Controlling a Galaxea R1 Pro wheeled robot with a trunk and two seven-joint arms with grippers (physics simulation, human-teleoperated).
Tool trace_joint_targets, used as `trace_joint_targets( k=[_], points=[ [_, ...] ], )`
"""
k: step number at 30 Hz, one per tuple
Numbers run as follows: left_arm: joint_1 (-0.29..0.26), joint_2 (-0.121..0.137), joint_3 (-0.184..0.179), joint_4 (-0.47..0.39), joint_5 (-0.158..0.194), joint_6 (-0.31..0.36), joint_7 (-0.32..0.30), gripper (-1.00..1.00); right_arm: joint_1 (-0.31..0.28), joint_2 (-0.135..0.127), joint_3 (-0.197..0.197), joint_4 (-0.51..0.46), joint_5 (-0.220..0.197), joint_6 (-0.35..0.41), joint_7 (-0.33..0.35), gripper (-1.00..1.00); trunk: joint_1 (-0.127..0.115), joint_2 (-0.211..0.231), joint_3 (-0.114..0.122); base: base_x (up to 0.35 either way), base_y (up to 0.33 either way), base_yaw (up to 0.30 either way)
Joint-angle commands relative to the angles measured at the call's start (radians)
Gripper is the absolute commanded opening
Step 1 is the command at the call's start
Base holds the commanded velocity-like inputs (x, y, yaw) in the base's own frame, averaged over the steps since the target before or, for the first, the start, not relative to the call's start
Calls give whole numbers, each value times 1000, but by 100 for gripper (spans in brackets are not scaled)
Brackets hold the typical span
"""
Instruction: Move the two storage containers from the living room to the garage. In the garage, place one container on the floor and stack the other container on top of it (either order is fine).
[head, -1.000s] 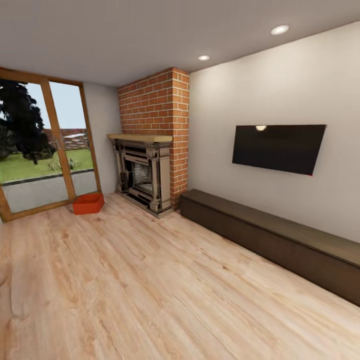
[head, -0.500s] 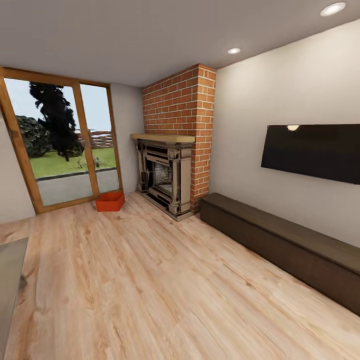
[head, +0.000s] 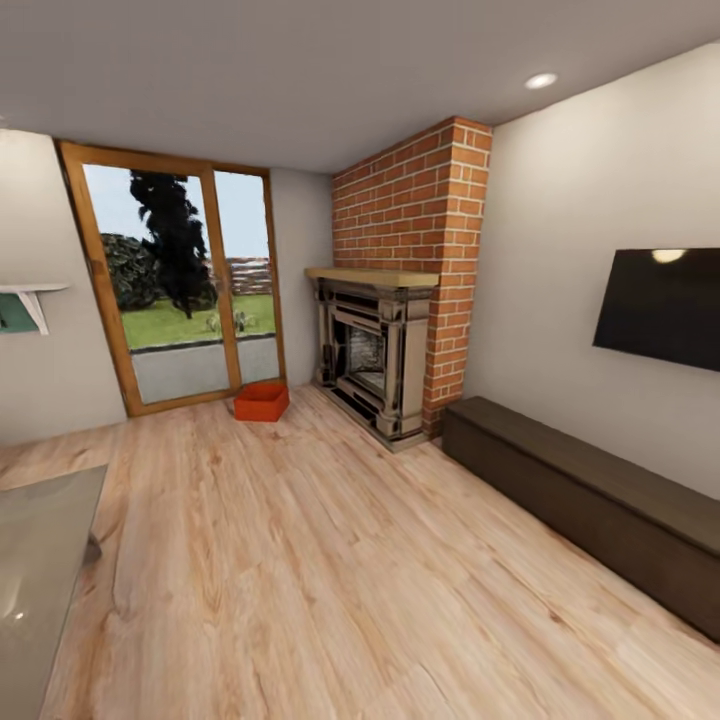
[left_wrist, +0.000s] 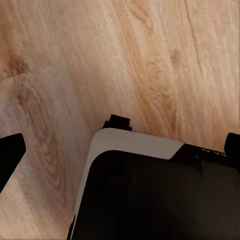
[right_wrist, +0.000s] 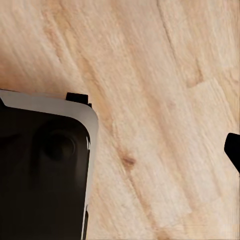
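Pale wood plank floor (head: 330, 560), matt; red-brick fireplace (head: 415, 250); glossy black TV (head: 660, 310).

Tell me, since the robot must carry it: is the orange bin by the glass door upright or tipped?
Upright: the storage container rests flat on the wood floor, open top upward.

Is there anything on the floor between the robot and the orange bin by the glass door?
Nothing visible blocks the way. The storage container sits on the wood floor by the glass door, left of the fireplace. Bare planks lie between it and the camera; a grey table edge stands off to the left.
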Motion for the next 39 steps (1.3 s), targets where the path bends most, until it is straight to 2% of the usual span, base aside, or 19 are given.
trace_joint_targets(
  k=[1,9,30,39],
  points=[
    [-1,0,4,0,4,-1,1,100,-1,0,9,3,-10,-6,0,100,1,-1,-1,322,0,270],
    [-1,0,4,0,4,-1,1,100,-1,0,10,3,-7,-6,0,100,1,-1,-1,322,0,225],
    [-1,0,4,0,4,-1,1,100,-1,4,16,3,2,-2,1,100,1,-1,-1,322,0,10],
    [-1,0,4,0,4,-1,1,100,-1,1,16,3,1,-5,0,100,1,-1,-1,322,0,223]
  ],
)
